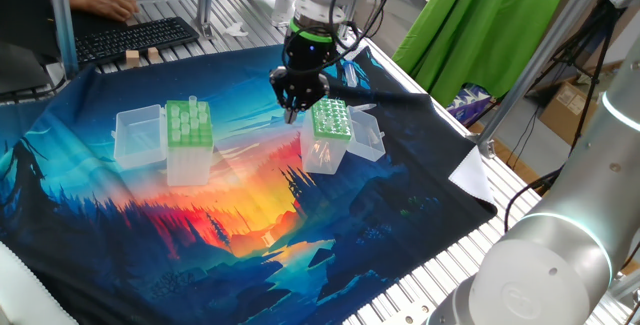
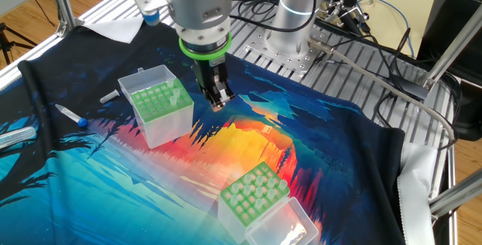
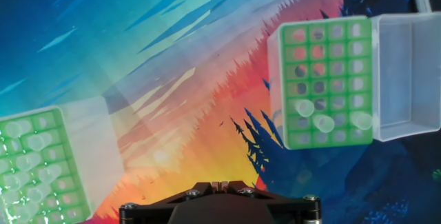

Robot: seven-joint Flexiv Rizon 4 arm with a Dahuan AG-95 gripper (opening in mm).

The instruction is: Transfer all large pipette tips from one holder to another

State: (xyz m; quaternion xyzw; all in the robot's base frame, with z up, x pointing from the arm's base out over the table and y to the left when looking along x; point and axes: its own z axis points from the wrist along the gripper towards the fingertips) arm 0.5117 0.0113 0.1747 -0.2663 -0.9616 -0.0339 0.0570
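Green-topped clear plastic boxes (image 2: 160, 105) and (image 2: 254, 194) stand well apart on a table draped in a sunset-print cloth (image 2: 241, 143), lids hinged open so the racks can be reached from above. Translucent whitish pipette tips (image 3: 322, 118) sit upright in both racks, three in one and more in the other (image 3: 27, 165). Between them the black two-finger hand (image 2: 218, 100) hangs pointing down with fingers fully closed and apparently empty, likely lining up its next pick.
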